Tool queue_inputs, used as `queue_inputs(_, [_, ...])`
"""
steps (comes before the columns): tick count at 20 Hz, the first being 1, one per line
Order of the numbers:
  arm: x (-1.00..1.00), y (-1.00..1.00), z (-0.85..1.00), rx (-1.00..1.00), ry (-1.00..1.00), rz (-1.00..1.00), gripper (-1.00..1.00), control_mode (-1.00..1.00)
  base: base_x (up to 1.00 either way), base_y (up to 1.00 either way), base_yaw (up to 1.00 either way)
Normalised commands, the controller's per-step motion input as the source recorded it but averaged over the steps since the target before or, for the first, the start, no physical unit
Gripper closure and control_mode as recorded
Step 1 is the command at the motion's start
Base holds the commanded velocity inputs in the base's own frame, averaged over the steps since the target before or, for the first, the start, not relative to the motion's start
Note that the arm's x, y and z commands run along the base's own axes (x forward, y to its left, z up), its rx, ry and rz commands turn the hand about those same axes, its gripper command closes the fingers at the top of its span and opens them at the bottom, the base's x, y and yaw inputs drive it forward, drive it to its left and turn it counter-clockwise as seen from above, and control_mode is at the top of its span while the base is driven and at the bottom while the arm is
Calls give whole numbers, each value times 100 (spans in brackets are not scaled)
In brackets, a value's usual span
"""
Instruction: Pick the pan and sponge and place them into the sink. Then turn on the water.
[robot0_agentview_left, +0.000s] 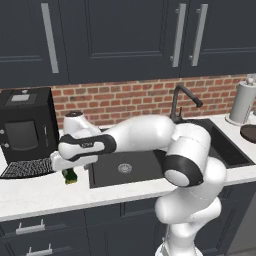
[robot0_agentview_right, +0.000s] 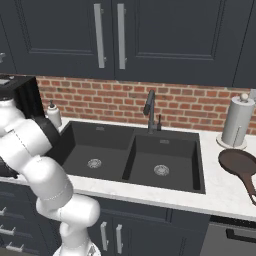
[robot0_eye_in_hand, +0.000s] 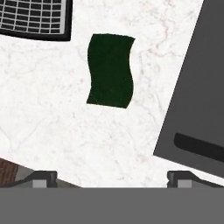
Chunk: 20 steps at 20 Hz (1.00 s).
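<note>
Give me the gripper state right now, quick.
Gripper: open, holding nothing, above the sponge on the counter.

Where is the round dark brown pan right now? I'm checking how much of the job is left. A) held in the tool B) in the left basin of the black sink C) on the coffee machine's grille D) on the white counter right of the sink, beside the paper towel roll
D: the round dark brown pan lies on the white marble counter right of the matte black double-basin sink, beside the paper towel roll; both basins hold nothing.
</note>
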Motion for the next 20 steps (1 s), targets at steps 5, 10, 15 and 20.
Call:
queue_inputs(5, [18, 1, -24, -2, 0, 0, -100, -100, 0, 0, 0])
queue_inputs(10, [16, 2, -21, 0, 0, 0, -100, -100, 0, 0, 0])
queue_inputs(15, [13, 9, -16, 0, 0, 0, -100, -100, 0, 0, 0])
queue_inputs(20, [1, 17, -14, 0, 0, 0, -100, -100, 0, 0, 0])
